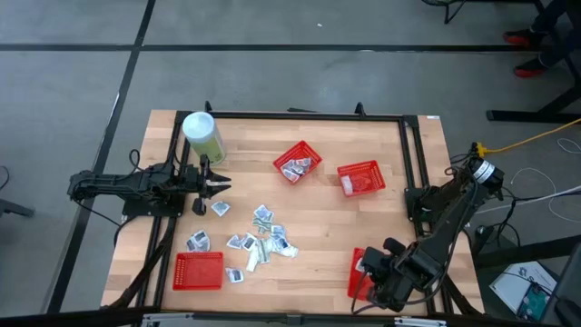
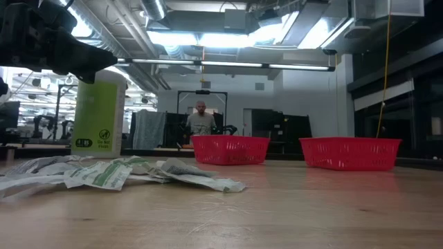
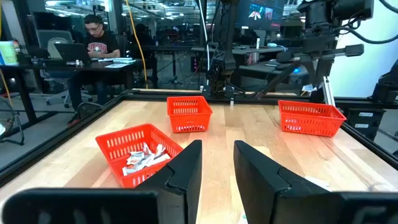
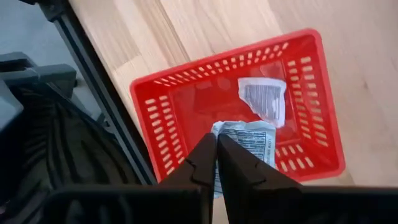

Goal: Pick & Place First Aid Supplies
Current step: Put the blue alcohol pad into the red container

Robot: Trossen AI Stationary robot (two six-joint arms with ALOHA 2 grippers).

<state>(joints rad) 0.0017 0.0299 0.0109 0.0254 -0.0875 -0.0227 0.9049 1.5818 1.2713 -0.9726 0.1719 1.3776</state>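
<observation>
A: Packet under the right arm?
B: White printed packet (image 4: 247, 144), one end pinched between the right gripper (image 4: 216, 163) jaws, the rest hanging over the red mesh basket (image 4: 186, 102) directly below. Jaws nearly closed, only the packet's edge between them.
A: Anything in that basket?
B: One barcode packet (image 4: 263, 99) on its floor, just past the held one. The basket sits at the desk (image 1: 318, 241) corner beside the black frame rail.
A: The loose supplies?
B: Scattered packets (image 1: 261, 238) mid-desk, just ahead of the left gripper (image 1: 221, 187); the nearest packet (image 1: 220, 209) lies just beside its jaws.
A: Left jaws?
B: Parted narrowly, holding nothing, above the desk. The pale-green canister (image 1: 202, 136) stands close by that arm.
A: Other baskets?
B: Beyond the left jaws, one basket with packets (image 3: 138, 151) in front, a second red basket (image 3: 188, 113) farther on, and a far red basket (image 3: 309, 116) off to the side. A flat red basket (image 1: 198, 270) lies by the loose pile. A person (image 3: 94, 45) sits at a table past the desk.
</observation>
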